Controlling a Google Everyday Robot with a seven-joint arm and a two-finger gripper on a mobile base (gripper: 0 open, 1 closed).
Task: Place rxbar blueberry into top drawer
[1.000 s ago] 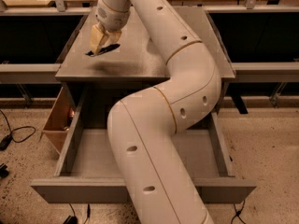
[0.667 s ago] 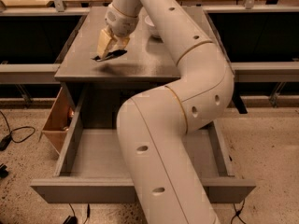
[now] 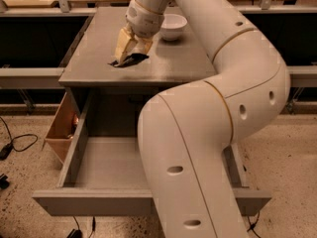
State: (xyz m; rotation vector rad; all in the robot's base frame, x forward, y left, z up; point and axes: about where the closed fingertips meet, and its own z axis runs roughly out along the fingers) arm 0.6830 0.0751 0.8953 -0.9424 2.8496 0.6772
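My gripper [image 3: 128, 52] is over the left middle of the grey cabinet top [image 3: 94, 43], fingers pointing down. It is shut on the rxbar blueberry [image 3: 127, 60], a dark flat bar that sticks out below the fingertips, clear above the surface. The top drawer [image 3: 99, 202] is pulled wide open below the cabinet top; its grey floor shows bare on the left. My arm crosses in front of the drawer's right half and hides it.
A white bowl [image 3: 172, 26] stands on the cabinet top, just right of the gripper. A tan wooden box [image 3: 60, 128] sits to the left of the drawer. Cables [image 3: 15, 145] lie on the speckled floor at left. Wooden benches run along the back.
The gripper has moved to the right across the cabinet top with the dark bar in its fingers, closer to the white bowl. The drawer has stayed open.
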